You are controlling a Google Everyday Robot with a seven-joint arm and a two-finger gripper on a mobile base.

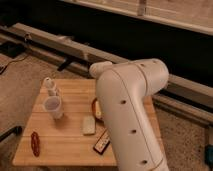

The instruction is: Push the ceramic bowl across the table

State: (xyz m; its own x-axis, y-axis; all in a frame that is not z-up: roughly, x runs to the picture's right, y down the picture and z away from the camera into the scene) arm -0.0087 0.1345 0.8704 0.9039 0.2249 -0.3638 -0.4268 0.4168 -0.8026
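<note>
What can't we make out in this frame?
- Hand: not in view; the big white arm fills the middle of the camera view and hides it.
- Orange-red bowl: only a sliver of rim shows past the arm.
- Table: right side covered by the arm, front edge cut off at the bottom.
- Dark flat item: too blurred to identify.

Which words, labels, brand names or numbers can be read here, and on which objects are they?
None can be read.
The small dark packet on the table has pale marks, too blurred to read.
The white cup and ceramic bowl show none.
The gripper is hidden behind the robot arm.
</note>
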